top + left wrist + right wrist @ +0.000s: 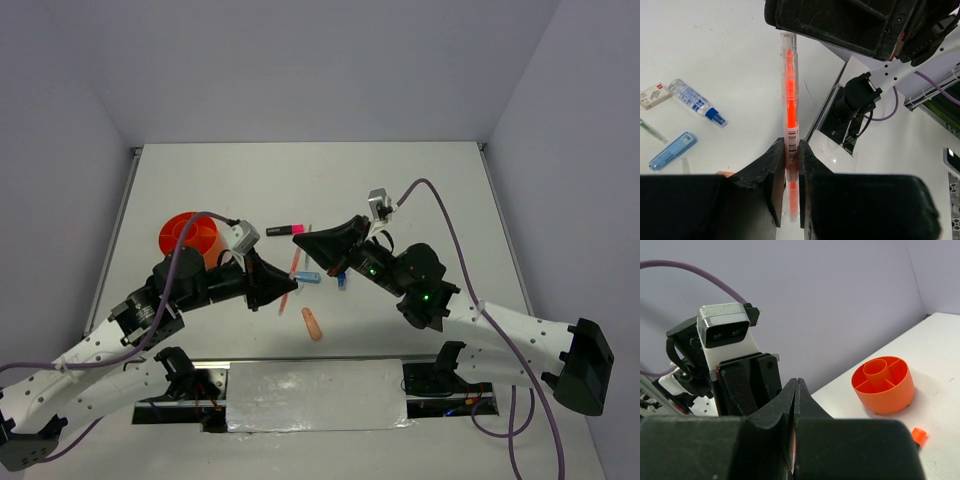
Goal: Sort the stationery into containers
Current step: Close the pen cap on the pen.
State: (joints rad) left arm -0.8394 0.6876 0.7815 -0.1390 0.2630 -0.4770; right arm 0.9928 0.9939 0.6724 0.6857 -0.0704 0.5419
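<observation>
A thin orange pen [790, 90] is held in my left gripper above the table; it also shows in the top view [296, 262]. My left gripper [791, 145] is shut on its lower part, near its barcode label. My right gripper [796, 382] is shut, with nothing between its jaws, and it covers the pen's far end [840, 25]. In the top view the left gripper [288, 290] and right gripper [300, 238] face each other. The round orange tub [190, 238] with divider compartments stands at the left, also in the right wrist view [883, 385].
On the table lie a pink-capped highlighter [285, 230], a blue-capped bottle, a blue case [308, 277] [342, 280], a peach eraser [313, 323] and a white block [654, 95]. The table's near edge with its cables lies just below the grippers.
</observation>
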